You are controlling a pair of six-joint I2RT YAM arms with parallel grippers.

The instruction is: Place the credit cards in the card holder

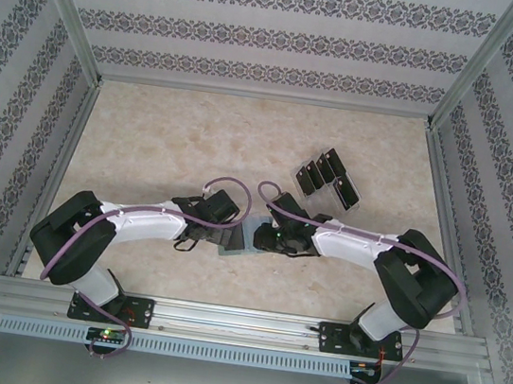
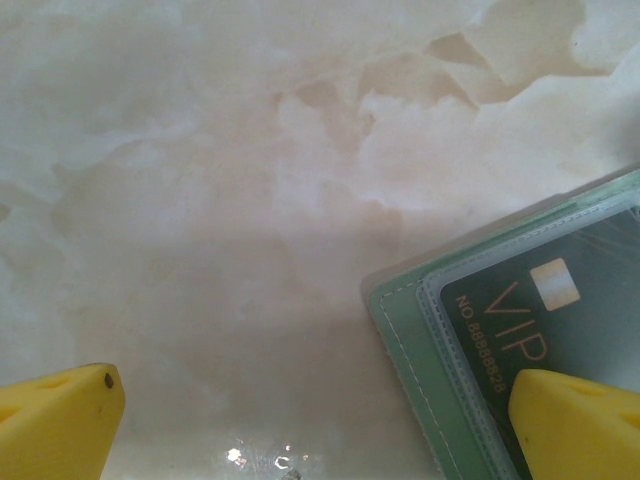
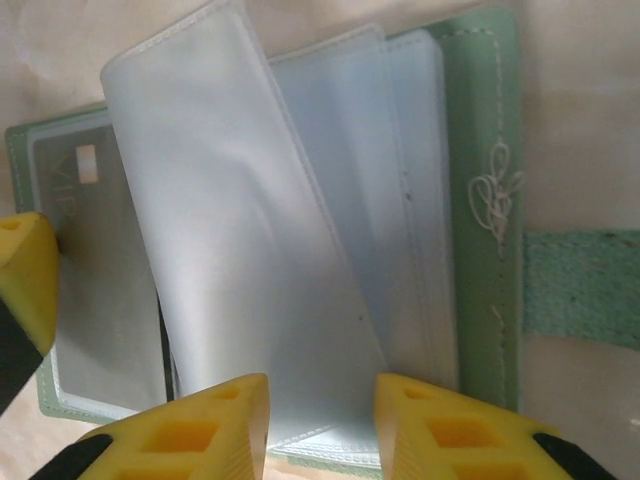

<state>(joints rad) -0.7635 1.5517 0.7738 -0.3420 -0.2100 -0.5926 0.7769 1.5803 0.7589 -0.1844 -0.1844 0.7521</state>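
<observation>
Bare table left of rack

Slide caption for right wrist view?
Open sage-green card holder, clear plastic sleeves fanned, dark credit card pocketed, right gripper open.

Concealed and truncated parts of the scene.
Top view: the left gripper and right gripper cover most of the card holder; markings on the credit cards in the clear rack are too small to read. Left wrist view: the holder runs off the right and bottom edges, and one yellow fingertip hides part of the VIP card. Right wrist view: the closing tab is cut by the right edge; the right gripper's fingertips mask the holder's near edge.
</observation>
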